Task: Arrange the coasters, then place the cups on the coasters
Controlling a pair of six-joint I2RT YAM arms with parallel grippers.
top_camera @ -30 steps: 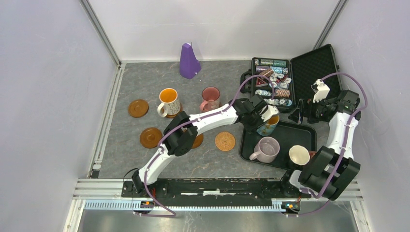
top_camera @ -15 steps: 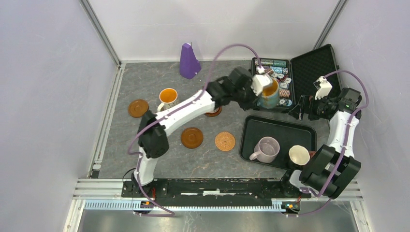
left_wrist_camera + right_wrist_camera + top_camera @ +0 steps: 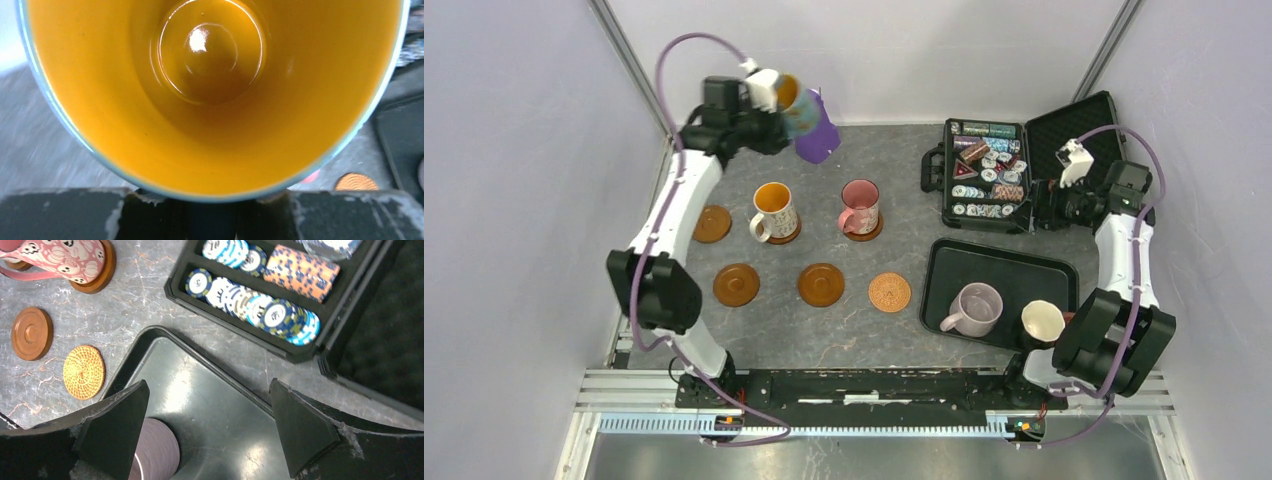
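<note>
My left gripper [image 3: 776,100] is raised at the far left back, shut on the blue cup [image 3: 799,108]. That cup's yellow inside [image 3: 212,95] fills the left wrist view, above my left gripper [image 3: 212,212]. A white cup with orange inside [image 3: 773,210] and a pink cup [image 3: 860,205] each stand on a coaster. Three brown coasters [image 3: 711,223] [image 3: 736,284] [image 3: 821,284] and a patterned coaster [image 3: 889,292] lie bare. A lilac cup [image 3: 974,308] and a cream-lined cup [image 3: 1042,321] sit in the black tray [image 3: 1014,265]. My right gripper [image 3: 1042,213] [image 3: 207,385] hangs open behind that tray [image 3: 210,375], holding nothing.
A purple cone [image 3: 817,140] stands at the back, right beside the lifted blue cup. An open black case of poker chips [image 3: 984,175] [image 3: 260,300] lies behind the tray. White walls close in on the left, the back and the right.
My left arm has swung up and far to the left from the tray and chip case, carrying the blue cup. My right gripper has opened wider and shifted slightly back.
</note>
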